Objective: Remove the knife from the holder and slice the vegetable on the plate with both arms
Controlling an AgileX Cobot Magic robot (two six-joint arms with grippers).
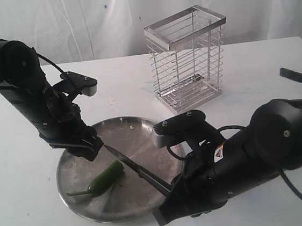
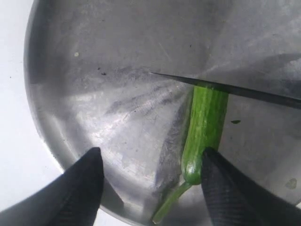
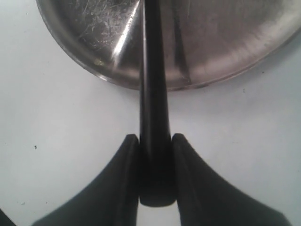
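Right gripper (image 3: 155, 143): closed on the black handle of the knife (image 3: 153, 94), with one finger pressed to each side of the handle's end.
Left gripper (image 2: 153, 157): jaws are spread wide and nothing is held. It is poised over the plate (image 2: 117, 70), with the fingertips well above the vegetable near its stem end, not touching it.
Knife: held slanting from the plate's near rim inward. The blade is held in the air above the plate, not touching the vegetable, and the tip is pointed toward the left gripper.
Vegetable: a glossy green pepper, laid flat on the plate. Whether it is cut through cannot be told.
Plate: scratched steel, set on the white table (image 1: 32, 212) between both arms.
Holder (image 1: 188, 58): a chrome wire basket, stood upright on the table behind the plate, well apart from it.
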